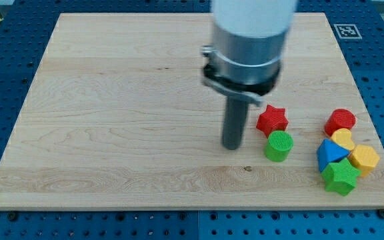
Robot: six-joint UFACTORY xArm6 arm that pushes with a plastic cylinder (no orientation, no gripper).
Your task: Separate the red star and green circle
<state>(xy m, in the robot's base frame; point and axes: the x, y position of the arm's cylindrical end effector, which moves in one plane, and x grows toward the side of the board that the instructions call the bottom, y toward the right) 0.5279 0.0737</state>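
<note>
Pale grey cylinder, black collar, dark rod

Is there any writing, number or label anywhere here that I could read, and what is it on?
No readable words or numbers show.
One sign: a black-and-white square marker at the wooden board's top right corner; it is a pattern, not text.
The blocks and the rod carry no visible labels.

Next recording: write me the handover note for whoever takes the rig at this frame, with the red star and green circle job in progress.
My tip rests on the wooden board, just to the view's left of the pair, closest to the green circle block.
The red star block sits directly above the green circle block in the view; they look touching or nearly so.
Done: nothing visible yet; the pair is together.
Left: push one block away from the other, keeping clear of the cluster of five blocks at the view's right.
</note>
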